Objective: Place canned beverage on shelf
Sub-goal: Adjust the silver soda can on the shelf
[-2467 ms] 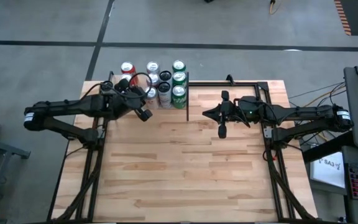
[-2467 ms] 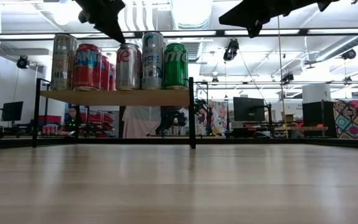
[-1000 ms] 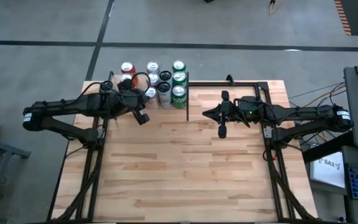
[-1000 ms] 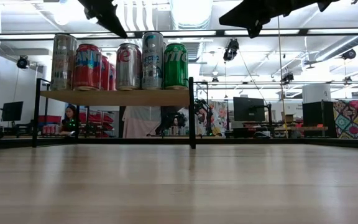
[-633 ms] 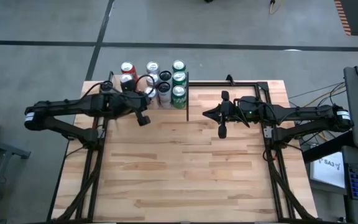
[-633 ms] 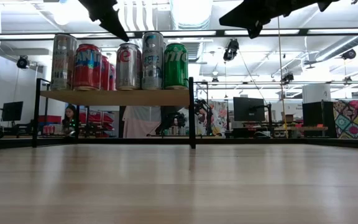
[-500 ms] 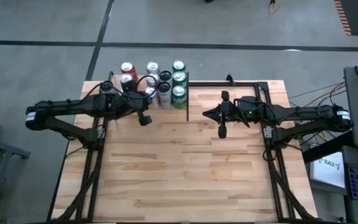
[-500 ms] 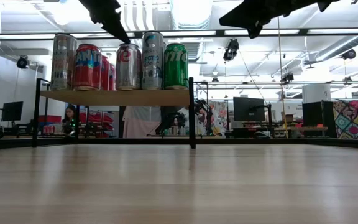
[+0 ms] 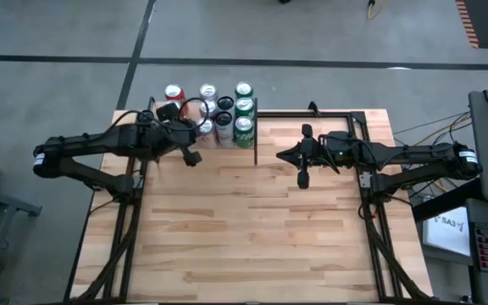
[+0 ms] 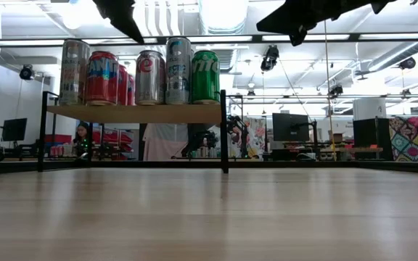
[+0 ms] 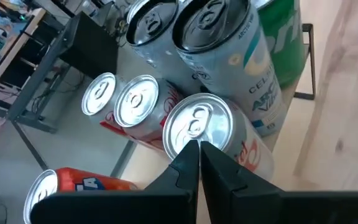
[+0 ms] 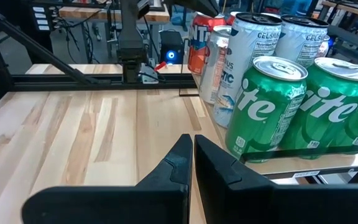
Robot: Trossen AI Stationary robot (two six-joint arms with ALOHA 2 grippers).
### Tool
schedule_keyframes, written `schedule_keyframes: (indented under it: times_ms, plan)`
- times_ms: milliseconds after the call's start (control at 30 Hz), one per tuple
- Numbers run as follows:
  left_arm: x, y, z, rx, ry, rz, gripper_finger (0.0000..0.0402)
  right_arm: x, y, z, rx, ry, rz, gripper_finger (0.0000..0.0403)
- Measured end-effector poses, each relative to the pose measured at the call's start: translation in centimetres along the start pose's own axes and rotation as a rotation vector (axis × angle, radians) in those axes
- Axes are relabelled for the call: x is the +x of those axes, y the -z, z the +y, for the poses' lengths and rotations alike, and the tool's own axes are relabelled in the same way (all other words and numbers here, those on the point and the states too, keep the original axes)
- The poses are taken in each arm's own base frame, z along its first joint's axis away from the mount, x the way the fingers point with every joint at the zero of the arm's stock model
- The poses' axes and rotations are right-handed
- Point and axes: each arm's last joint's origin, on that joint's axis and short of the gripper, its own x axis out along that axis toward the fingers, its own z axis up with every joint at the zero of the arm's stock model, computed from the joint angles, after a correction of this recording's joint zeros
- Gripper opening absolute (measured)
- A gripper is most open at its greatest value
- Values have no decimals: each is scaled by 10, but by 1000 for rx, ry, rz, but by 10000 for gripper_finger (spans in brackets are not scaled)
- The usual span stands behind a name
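You see the table (image 9: 252, 237) bare of cans; all the cans (image 10: 140, 76) stand together on the shelf (image 10: 133, 113), at the far left corner. The left gripper (image 9: 193, 158), jaws closed and holding nothing, has drifted only slightly beside the shelf in the last seconds, above a silver can (image 11: 197, 127). The right gripper (image 9: 302, 179) waits closed, unchanged, near the table's middle. I judge the placing is finished

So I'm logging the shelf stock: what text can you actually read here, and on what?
"CELSIUS" on the tall silver can.
"ARCTIC" on the tall silver can, only just legible.
"ite", part of a brand, on the green can.
"NT", partial, on the orange can.
Small print is unreadable.
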Motion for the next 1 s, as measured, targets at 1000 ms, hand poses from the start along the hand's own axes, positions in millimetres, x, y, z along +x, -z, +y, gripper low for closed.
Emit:
schedule_keyframes:
  times_ms: [1000]
  plan:
    - [10, 0, -10, -62, 15, 57, 0, 0, 0, 1, -1, -4, 1, 9]
